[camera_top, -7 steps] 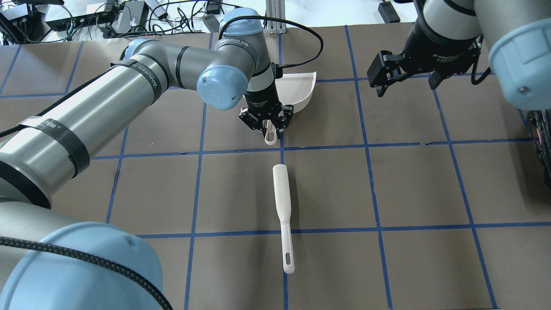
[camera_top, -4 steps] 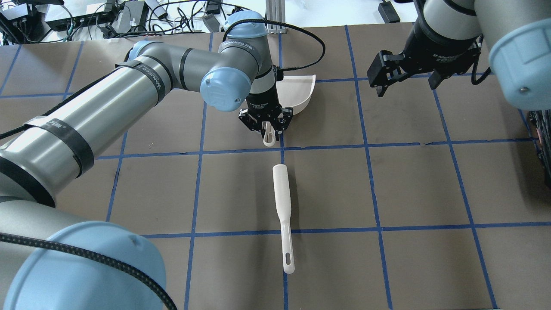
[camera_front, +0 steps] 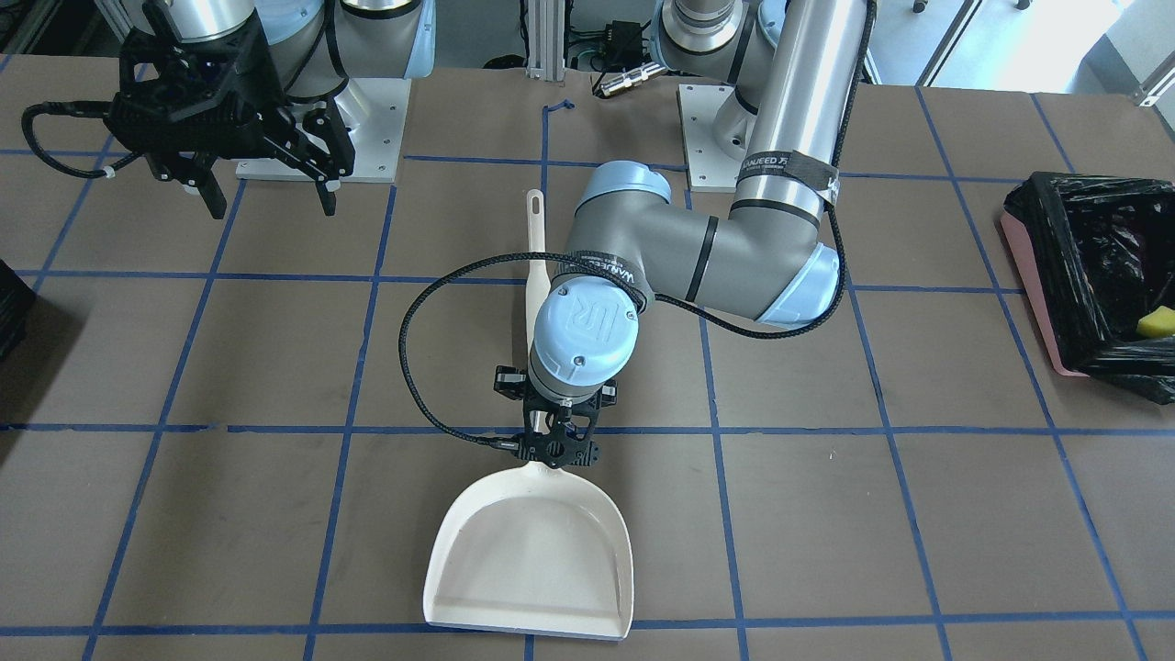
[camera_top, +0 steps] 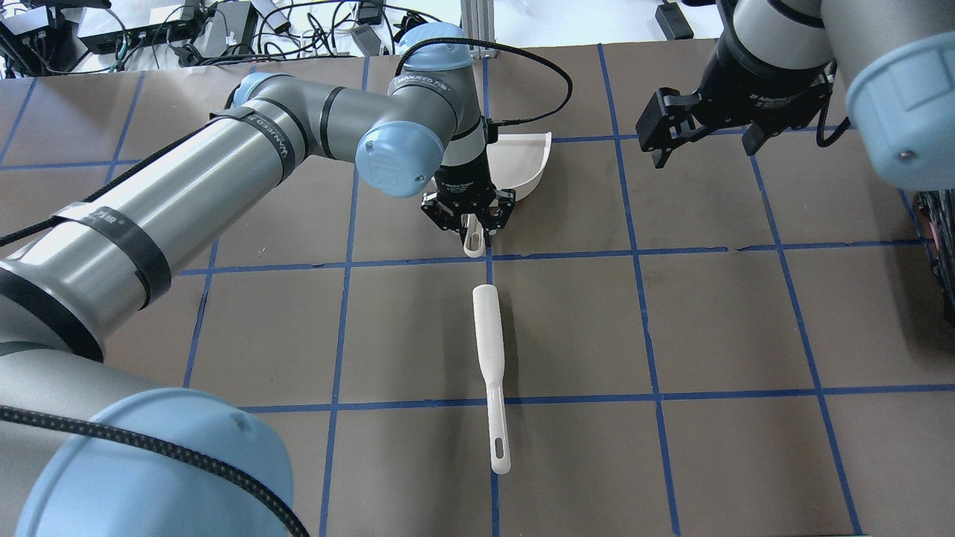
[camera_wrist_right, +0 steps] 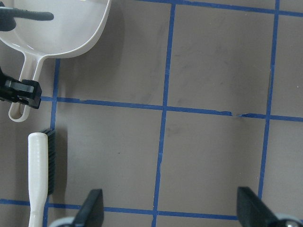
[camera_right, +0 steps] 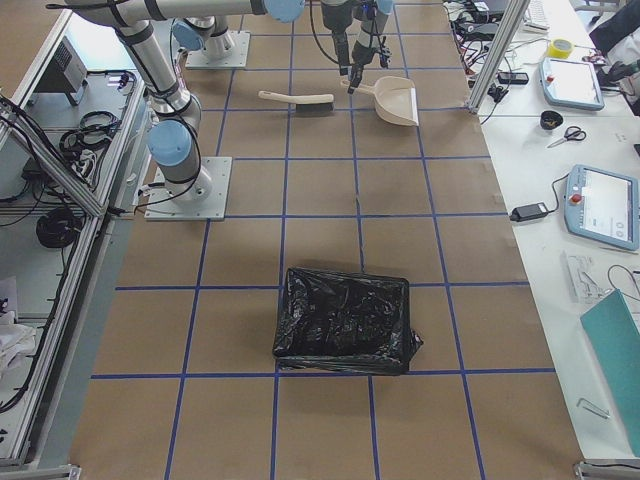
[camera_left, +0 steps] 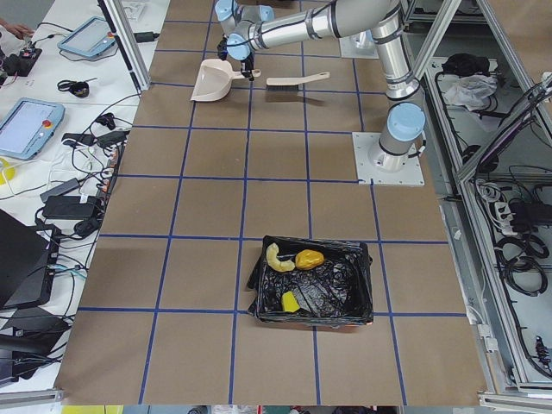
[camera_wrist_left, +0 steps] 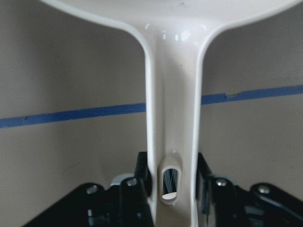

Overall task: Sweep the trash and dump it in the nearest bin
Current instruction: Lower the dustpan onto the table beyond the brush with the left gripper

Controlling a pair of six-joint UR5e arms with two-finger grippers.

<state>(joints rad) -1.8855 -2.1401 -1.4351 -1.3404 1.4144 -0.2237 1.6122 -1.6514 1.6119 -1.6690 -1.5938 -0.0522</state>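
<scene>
1. The left pincer is shut narrow on the handle of the white dustpan. A black finger presses on each side of the handle.
2. The dustpan is held a little above the brown worktop. Its wide mouth points away from the robot.
3. The white brush lies on the worktop. Its bristle end is near the tip of the dustpan handle, but they do not touch.
4. The right pincer hangs above the worktop. It is spread wide and holds nothing.
5. The bin stands on the worktop at the robot's left end, well apart from the dustpan. It has a pink side and a shiny black bag in it.
6. Three small pieces lie inside the bin on the black bag. The orange-yellow lump and the tan curved piece lie just beside each other. The yellow sponge wedge lies near them, by the other wall of the bin.
</scene>
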